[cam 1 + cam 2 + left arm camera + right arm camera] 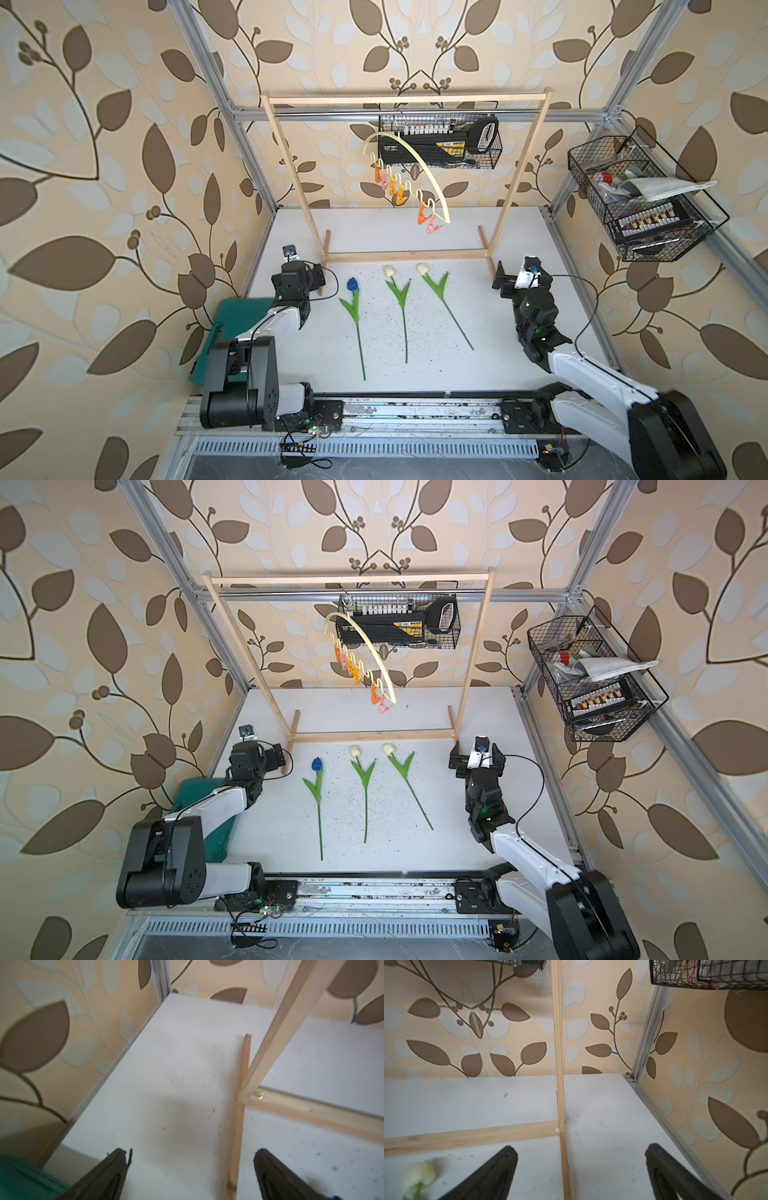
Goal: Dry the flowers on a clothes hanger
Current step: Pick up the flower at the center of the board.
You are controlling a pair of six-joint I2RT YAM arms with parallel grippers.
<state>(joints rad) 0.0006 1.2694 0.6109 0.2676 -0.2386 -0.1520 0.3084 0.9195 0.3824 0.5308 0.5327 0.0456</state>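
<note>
**Ana:** Where are the flowers (400, 291)?

**Ben:** Flat on the white table (415, 232), three in a row, heads toward the rack (405, 98). The blue one (352, 284) is nearest the left gripper (191, 1152).

**Ana:** And the hanger (400, 195)?

**Ben:** Up under the rack's top bar, hanging at a slant. Its clips (423, 216) have nothing in them. A wire basket (440, 141) is right behind it.

**Ana:** Are the grippers holding anything?

**Ben:** No. Both are spread wide with nothing in them. The left one is low by the rack's left foot (239, 1126), and that foot runs between its fingers (116, 1165) in the wrist view. The right gripper (581, 1148) is by the right foot, and the post (558, 1043) stands straight ahead of it.

**Ana:** Anything else?

**Ben:** A green box (232, 324) by the left arm, and another basket (640, 199) on the side wall.
</note>
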